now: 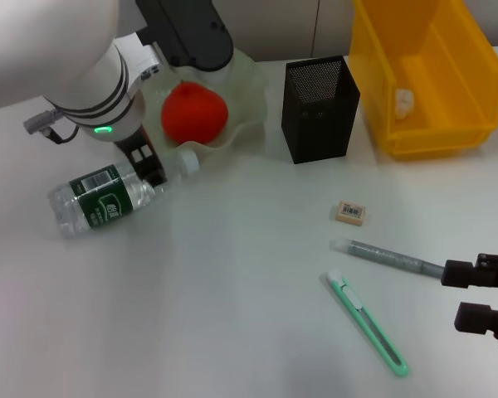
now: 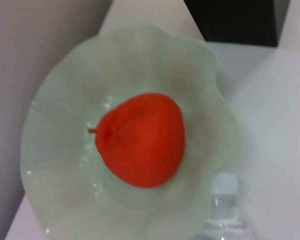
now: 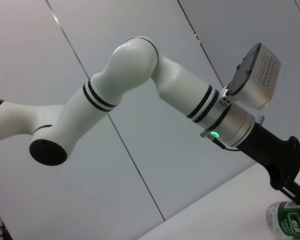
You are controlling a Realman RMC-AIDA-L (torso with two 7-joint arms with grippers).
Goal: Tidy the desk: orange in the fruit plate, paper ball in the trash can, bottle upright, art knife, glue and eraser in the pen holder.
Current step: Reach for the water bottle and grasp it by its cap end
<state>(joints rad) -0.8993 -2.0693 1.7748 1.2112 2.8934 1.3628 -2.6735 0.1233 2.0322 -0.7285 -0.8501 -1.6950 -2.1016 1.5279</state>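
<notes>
Reaching for the lying bottle

Standing the bottle (image 1: 108, 199) upright seems the step in hand; the orange (image 1: 195, 112) already sits in the fruit plate (image 1: 247, 91) at upper centre, and the paper ball (image 1: 404, 101) lies in the yellow trash can (image 1: 473, 124) at upper right; the left claw (image 1: 149, 166) is at the bottle's neck, beside the white cap, and I cannot tell how far it is open or whether it grips; the bottle lies on its side on the worktop (image 1: 232, 315), left of the frame; next, I judge, the claw must close on the neck and tip it up; the right claw (image 1: 481, 294) waits open at the lower right edge, holding nothing, near the glue (image 1: 386, 257); art knife (image 1: 369, 323) and eraser (image 1: 350, 212) are not yet in the pen holder (image 1: 319, 108).
</notes>
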